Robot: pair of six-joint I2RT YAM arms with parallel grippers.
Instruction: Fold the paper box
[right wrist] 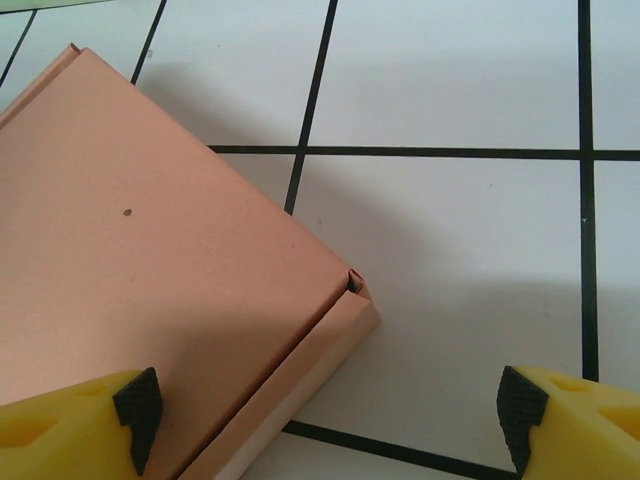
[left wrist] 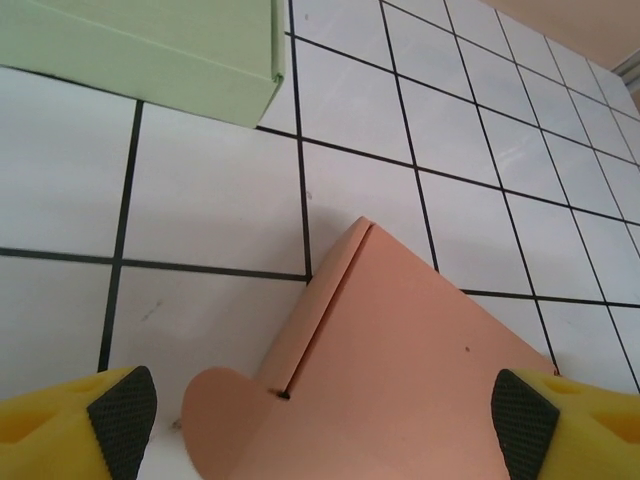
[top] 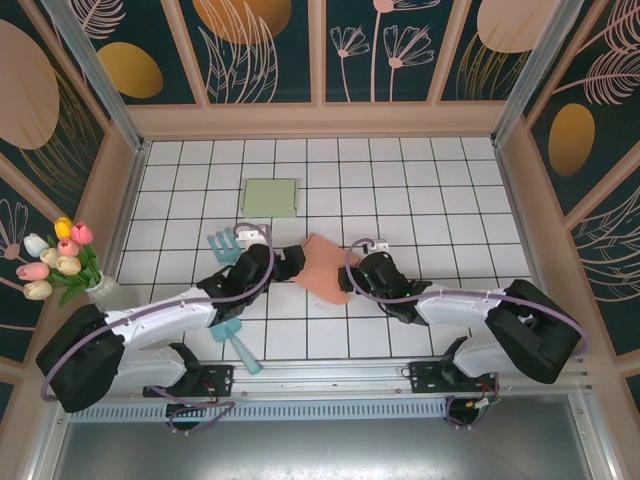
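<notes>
The paper box is partly hidden by the released left tool and right tool amid open table.

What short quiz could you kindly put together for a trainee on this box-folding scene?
1. True or false: the left gripper is shut on the pink paper box.
2. What lies on the table farther from the arms than the pink paper box?
A. a green box
B. a red cup
C. a blue bowl
3. Fill in: the tulips stand at the robot's ___ side of the table.

Key: 1 false, its fingers are wide apart; 2 A; 3 left.
</notes>
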